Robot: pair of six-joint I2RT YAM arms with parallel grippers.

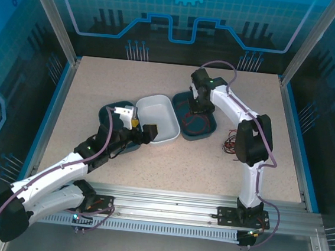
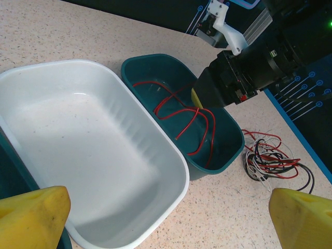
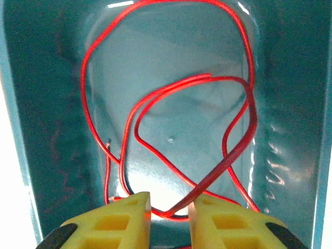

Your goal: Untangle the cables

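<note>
Currently, the right gripper point(image 3: 170, 210) hangs low inside the teal bin point(image 3: 41, 129). Its jaws are parted by a narrow gap, wider than the red cable point(image 3: 220, 166) that runs through it; the cable loops across the bin floor. The left gripper point(image 2: 166, 213) has its fingers spread wide above the near end of the white bin point(image 2: 176, 161), which stands directly beside the teal bin. Other cables point(image 2: 272, 161), red, black and whitish, lie tangled on the table point(image 2: 62, 26) just right of the teal bin

red cable point(image 3: 220, 163) | teal bin point(image 2: 228, 150) | white bin point(image 2: 104, 155) | red-black-white cables point(image 2: 272, 161) | yellow right end effector fingers point(image 3: 124, 218) | speckled beige table point(image 1: 211, 159)
</note>
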